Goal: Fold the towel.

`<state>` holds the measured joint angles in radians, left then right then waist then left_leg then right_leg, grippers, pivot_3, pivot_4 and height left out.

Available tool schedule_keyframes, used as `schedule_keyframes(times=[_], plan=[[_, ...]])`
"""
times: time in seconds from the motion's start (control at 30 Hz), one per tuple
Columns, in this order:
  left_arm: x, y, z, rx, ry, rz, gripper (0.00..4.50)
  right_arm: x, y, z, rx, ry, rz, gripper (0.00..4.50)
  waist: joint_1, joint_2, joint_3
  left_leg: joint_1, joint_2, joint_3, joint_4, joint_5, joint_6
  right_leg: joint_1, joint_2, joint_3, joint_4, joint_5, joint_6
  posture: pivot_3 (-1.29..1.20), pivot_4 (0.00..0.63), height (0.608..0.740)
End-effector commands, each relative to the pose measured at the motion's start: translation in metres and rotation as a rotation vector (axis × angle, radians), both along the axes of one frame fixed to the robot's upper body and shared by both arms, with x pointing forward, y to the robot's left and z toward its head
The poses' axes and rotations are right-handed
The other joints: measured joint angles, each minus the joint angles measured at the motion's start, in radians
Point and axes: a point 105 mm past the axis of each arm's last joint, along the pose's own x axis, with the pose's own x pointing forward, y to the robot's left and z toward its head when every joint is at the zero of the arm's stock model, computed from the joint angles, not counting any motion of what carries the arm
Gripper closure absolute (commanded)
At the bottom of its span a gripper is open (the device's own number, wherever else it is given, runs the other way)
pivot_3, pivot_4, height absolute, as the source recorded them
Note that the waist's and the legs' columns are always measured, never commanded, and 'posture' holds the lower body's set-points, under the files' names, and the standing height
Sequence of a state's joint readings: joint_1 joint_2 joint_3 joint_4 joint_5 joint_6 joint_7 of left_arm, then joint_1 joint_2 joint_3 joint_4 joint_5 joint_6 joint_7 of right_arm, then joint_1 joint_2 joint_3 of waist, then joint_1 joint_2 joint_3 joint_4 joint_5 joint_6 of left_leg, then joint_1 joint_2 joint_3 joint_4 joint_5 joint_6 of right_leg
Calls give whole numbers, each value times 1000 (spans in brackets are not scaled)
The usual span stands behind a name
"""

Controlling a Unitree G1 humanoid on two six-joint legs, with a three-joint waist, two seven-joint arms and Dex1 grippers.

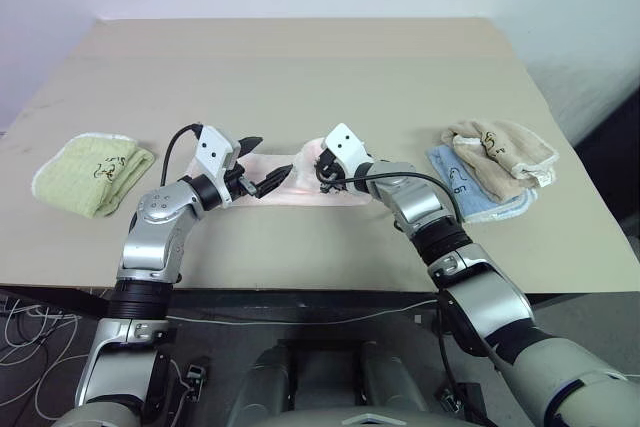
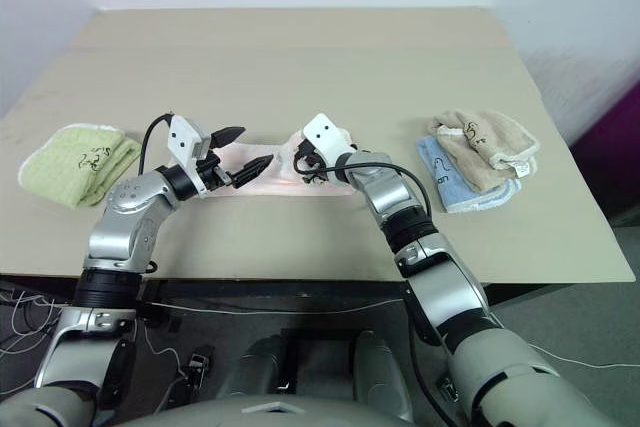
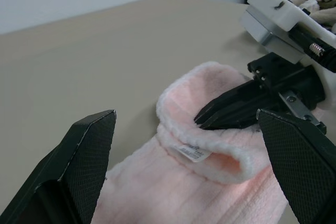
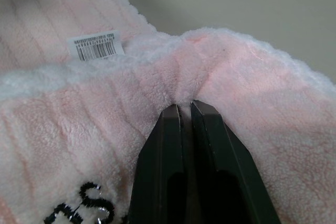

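Observation:
The pale pink towel (image 1: pixel 300 190) lies as a narrow strip in the middle of the table, long side running left to right. My right gripper (image 1: pixel 322 169) is shut on the towel's right end and holds it lifted and curled over toward the left, so a rolled hem with a small barcode tag (image 3: pixel 190 152) faces the left arm. The right wrist view shows its two fingers (image 4: pixel 207 129) pressed together into a pinched fold, with dark embroidery just below. My left gripper (image 1: pixel 272 155) hangs open just above the towel's left part, its fingers spread wide and touching nothing.
A folded light green towel (image 1: pixel 95 172) lies at the table's left. At the right, a beige towel (image 1: pixel 500 150) rests on a blue one (image 1: pixel 470 199). The tan table (image 1: pixel 300 67) stretches far behind; its front edge (image 1: pixel 320 285) is close below the arms.

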<state>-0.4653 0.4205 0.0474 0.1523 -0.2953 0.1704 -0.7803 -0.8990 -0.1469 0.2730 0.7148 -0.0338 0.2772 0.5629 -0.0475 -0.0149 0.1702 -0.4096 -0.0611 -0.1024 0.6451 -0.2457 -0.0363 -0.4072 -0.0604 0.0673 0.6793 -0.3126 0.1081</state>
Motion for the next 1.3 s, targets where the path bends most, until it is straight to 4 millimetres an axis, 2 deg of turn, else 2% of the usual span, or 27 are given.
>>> schedule_keyframes(times=[0.03,0.13,0.3,0.4,0.5,0.7,0.8,0.93,1.07,1.2,1.3], plan=[[-3,5,11,-14,-39,14,0,-4,1,-11,-15,26,14,4146,0,0,0,0,0,0,0,0,0,0,0,0,0,0,0,0,150,740],[-4,8,10,-22,-36,32,0,-1,0,11,36,-49,23,4146,0,0,0,0,0,0,0,0,0,0,0,0,0,0,0,0,150,740],[-9,30,15,-128,-5,124,0,-10,-2,76,181,-210,75,4146,1,0,0,-1,0,0,0,0,0,-1,0,0,0,0,0,0,150,740],[-18,49,18,-280,49,204,0,-22,-11,105,213,-267,106,4146,1,1,0,-1,0,0,0,0,0,-1,0,0,0,0,0,0,150,740],[-32,64,16,-440,132,269,0,-31,-23,120,215,-301,118,4146,4,0,0,-1,0,-1,0,0,0,-1,-1,0,0,0,0,0,150,740],[-67,87,-5,-707,296,380,0,-31,-46,128,160,-339,96,4146,4,0,0,-1,0,-1,0,0,0,0,-1,0,-1,0,0,0,150,740],[-75,96,-10,-864,344,442,0,-30,-50,127,152,-337,91,4146,6,0,1,-1,0,-1,0,0,0,0,-1,0,-1,0,0,0,150,740],[-81,93,-32,-915,460,512,0,-32,-48,123,142,-327,113,4146,7,0,1,-1,0,-1,0,0,0,1,-1,0,-1,0,0,0,150,740],[-75,95,-59,-930,602,627,0,-42,-38,122,154,-320,167,4146,9,0,1,-1,0,-1,0,0,0,1,-1,0,-2,0,0,0,150,740],[-65,97,-67,-970,658,686,0,-60,-27,120,175,-302,250,4146,16,0,0,0,0,-1,0,0,0,3,-1,-1,-2,0,0,0,150,740],[-52,88,-66,-948,684,656,0,-76,-21,112,182,-275,305,4146,32,0,0,1,0,-1,0,0,0,4,-1,-1,-2,0,0,0,150,740]])
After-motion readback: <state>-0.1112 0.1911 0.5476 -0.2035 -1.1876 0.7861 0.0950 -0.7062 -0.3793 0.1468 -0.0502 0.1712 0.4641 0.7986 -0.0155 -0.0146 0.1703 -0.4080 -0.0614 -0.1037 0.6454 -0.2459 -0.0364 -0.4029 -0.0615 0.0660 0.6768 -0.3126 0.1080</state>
